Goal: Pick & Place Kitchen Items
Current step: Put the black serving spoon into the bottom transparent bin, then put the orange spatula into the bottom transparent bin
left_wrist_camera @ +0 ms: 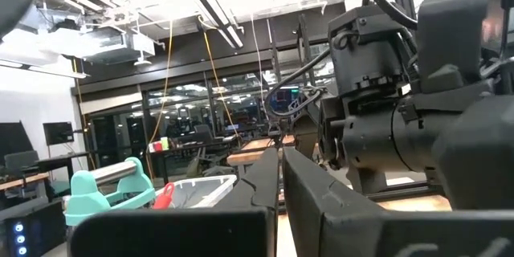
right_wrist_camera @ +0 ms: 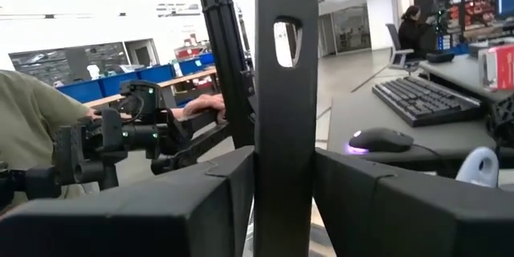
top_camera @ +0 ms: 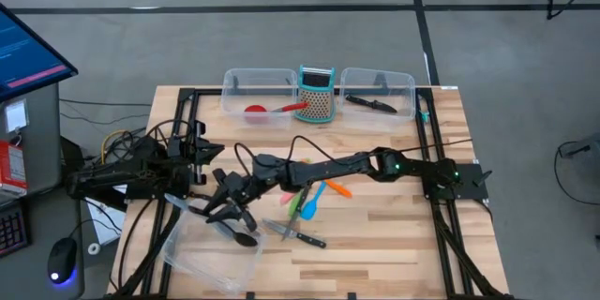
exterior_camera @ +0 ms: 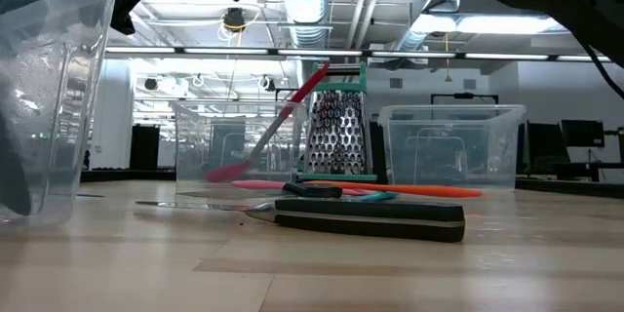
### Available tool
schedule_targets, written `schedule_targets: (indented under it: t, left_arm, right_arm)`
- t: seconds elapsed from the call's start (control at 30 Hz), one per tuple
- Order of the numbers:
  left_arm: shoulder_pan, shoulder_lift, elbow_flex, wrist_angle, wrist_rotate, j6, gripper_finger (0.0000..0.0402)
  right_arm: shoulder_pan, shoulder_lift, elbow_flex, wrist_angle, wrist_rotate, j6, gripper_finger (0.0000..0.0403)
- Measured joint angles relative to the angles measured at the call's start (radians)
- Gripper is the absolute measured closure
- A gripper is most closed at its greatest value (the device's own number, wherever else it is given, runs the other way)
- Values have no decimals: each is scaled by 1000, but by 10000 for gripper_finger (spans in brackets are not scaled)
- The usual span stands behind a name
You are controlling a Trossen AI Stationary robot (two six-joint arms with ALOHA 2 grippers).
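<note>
Your right gripper (top_camera: 236,208) is out over the table's 7 o'clock corner, above the tilted clear tub (top_camera: 202,258), fingers clamped on a black utensil handle (right_wrist_camera: 285,104) that stands up between them in the right wrist view; its spoon-like end (top_camera: 246,237) hangs over the tub rim. The left gripper (top_camera: 202,155) is parked at about 9 o'clock, fingers together, holding nothing. The rest of the kitchen items are loose near centre: black-handled knife (top_camera: 302,235), green spatula (top_camera: 296,202), blue spatula (top_camera: 312,203), orange spatula (top_camera: 337,187). A red spoon (top_camera: 272,110) sits in the 12 o'clock tub (top_camera: 255,94), beside the grater (top_camera: 317,94), and a knife (top_camera: 371,104) lies in the 1 o'clock tub (top_camera: 378,89). Risks as I see them: the grip looks narrow on a long handle, so the piece could swivel or slip. If you release off-centre, it may catch the tilted rim and land on the table. The two arms sit close together, so watch the cables.
</note>
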State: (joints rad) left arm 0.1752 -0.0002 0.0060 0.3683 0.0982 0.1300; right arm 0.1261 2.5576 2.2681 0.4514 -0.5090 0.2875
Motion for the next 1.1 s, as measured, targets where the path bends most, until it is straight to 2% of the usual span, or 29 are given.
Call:
schedule_targets:
  t: [0.2, 0.5, 0.63, 0.73, 0.93, 1.0, 1.1]
  left_arm:
    - [0, 0, 0, 0, 0, 0, 399]
    - [0, 0, 0, 0, 0, 0, 399]
    - [0, 0, 0, 0, 0, 0, 399]
    - [0, 0, 0, 0, 0, 0, 399]
    - [0, 0, 0, 0, 0, 0, 399]
    - [0, 0, 0, 0, 0, 0, 399]
    - [0, 0, 0, 0, 0, 0, 399]
  right_arm:
    - [0, 0, 0, -37, -3, -27, 261]
    - [0, -5, 0, -48, -6, -32, 153]
    - [1, -54, 0, -124, 5, -32, 145]
    - [-6, -125, 2, -274, 28, -48, 148]
    - [-19, -289, 1, -716, 79, -87, 159]
    - [-16, -353, 1, -890, 149, -128, 162]
    - [3, -428, 3, -1156, 335, -176, 168]
